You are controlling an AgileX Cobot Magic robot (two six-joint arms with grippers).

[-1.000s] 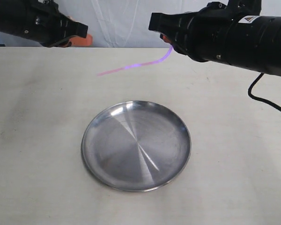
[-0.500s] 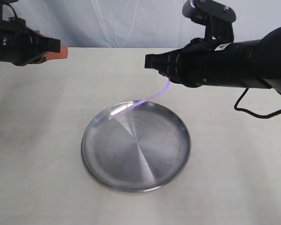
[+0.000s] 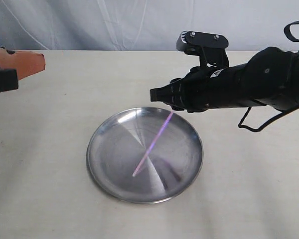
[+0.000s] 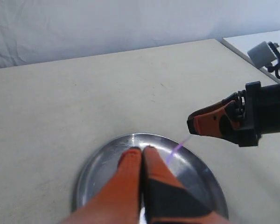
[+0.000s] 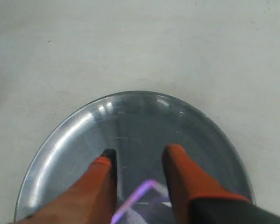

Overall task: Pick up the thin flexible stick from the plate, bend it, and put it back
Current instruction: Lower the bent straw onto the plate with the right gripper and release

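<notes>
The plate (image 3: 109, 149) sits mid-table. The thin flexible stick (image 3: 152, 145), pink to purple, slants from my right gripper (image 3: 158, 95) down to the plate's middle. That gripper hangs low over the plate's far right rim. In the right wrist view its fingers (image 5: 139, 156) stand apart over the plate (image 5: 60, 135), and the kinked stick (image 5: 140, 193) lies loose in the gap between them. My left gripper (image 3: 20, 67) is at the far left edge, well away. Its fingers (image 4: 141, 150) are pressed together and hold nothing. The left wrist view also shows the plate (image 4: 98, 161), the stick (image 4: 177, 150) and the right gripper (image 4: 192, 125).
The table is a plain cream surface with a white cloth backdrop behind it. A black cable (image 3: 254, 122) loops under the right arm. A table edge (image 4: 242, 51) runs beyond the right arm in the left wrist view.
The right gripper has come down towards the plate and its fingers now stand apart. The stick has swung down into the plate. The left gripper has drawn back to the left.
</notes>
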